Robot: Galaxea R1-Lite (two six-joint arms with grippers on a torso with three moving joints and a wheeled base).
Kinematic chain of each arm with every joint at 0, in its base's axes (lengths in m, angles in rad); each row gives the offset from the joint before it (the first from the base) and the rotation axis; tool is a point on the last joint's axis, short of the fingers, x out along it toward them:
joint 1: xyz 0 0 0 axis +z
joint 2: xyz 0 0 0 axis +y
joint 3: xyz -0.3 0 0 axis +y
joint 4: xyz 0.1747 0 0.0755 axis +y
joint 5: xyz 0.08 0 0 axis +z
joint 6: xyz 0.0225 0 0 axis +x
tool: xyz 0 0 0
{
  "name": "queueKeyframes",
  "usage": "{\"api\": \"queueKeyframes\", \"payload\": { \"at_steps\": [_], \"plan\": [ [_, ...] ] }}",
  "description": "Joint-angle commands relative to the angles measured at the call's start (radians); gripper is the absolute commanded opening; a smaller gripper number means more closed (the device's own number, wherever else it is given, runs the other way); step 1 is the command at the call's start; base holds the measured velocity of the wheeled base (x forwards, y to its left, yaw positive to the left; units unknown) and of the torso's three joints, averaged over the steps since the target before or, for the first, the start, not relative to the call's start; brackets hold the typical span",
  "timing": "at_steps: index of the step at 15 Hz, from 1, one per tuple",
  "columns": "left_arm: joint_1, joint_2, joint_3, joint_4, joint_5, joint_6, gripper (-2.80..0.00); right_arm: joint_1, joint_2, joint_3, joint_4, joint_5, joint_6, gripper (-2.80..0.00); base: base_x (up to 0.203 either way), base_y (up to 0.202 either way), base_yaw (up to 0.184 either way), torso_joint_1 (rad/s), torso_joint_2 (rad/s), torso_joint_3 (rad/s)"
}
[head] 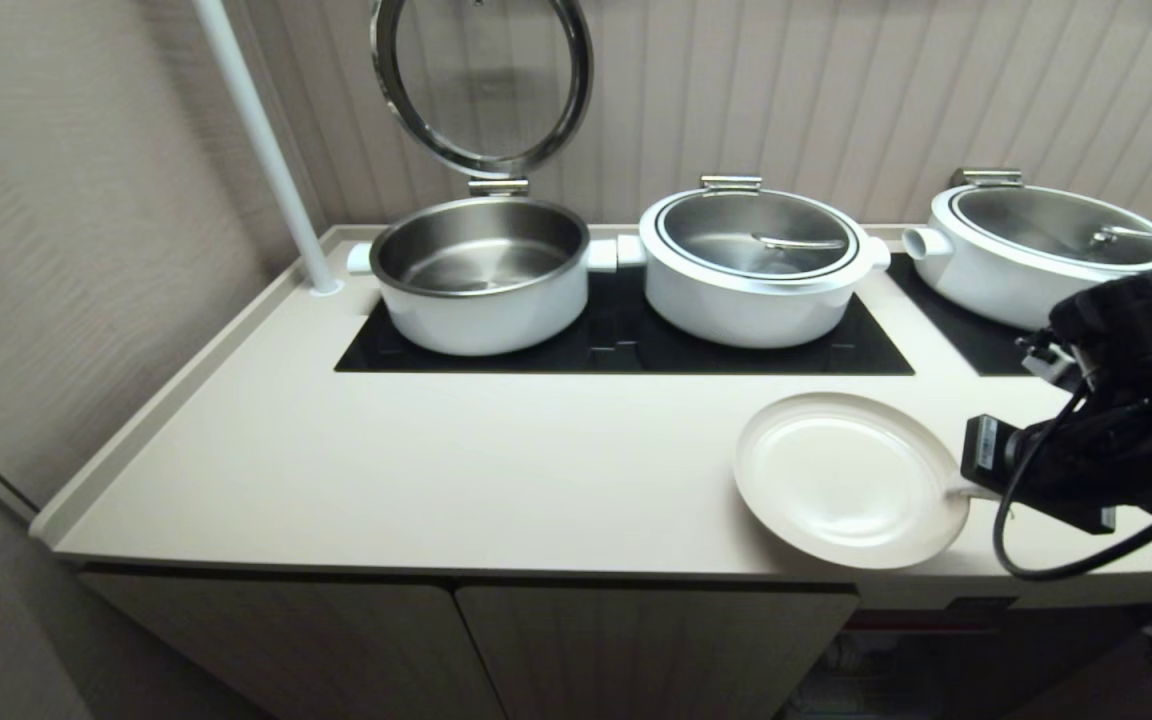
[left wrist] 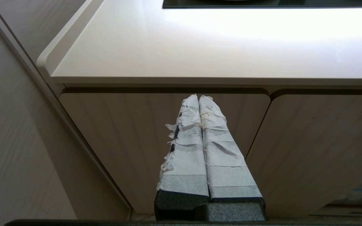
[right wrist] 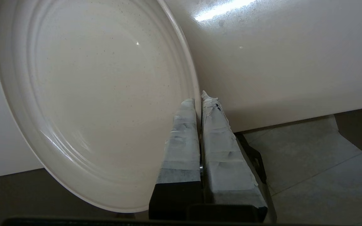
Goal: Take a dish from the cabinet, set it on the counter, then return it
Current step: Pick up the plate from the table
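Observation:
The dish (head: 851,480), a plain off-white plate, is at the front right of the cream counter (head: 436,470), its near rim reaching the front edge. My right gripper (head: 966,488) is shut on the dish's right rim. In the right wrist view the dish (right wrist: 96,100) fills the left half of the picture, and the right gripper (right wrist: 200,100) pinches its rim between taped fingers. I cannot tell whether the dish rests on the counter. Below the counter the cabinet (head: 916,640) stands open and dim. My left gripper (left wrist: 199,97) is shut on nothing, parked before a closed ribbed door (left wrist: 130,144).
Three white pots stand on the black cooktop (head: 626,350) at the back: one with its lid raised (head: 481,275), one lidded (head: 756,265), another lidded at the right (head: 1046,250). A white pole (head: 266,150) rises at the back left corner. Closed ribbed doors (head: 636,650) sit under the counter.

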Motion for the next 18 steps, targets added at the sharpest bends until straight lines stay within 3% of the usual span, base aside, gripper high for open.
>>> {"api": "queueKeyframes", "payload": {
  "at_steps": [1,18],
  "plan": [
    [0.0,0.0,0.0,0.0,0.0,0.0,-2.8,0.001,-0.054,0.038,-0.02,0.0,0.002,-2.8,0.0,0.0,0.0,0.0,0.0,0.0],
    [0.0,0.0,0.0,0.0,0.0,0.0,-2.8,0.002,-0.34,0.321,-0.045,0.025,0.06,-2.8,0.0,0.0,0.0,0.0,0.0,0.0]
  ]
}}
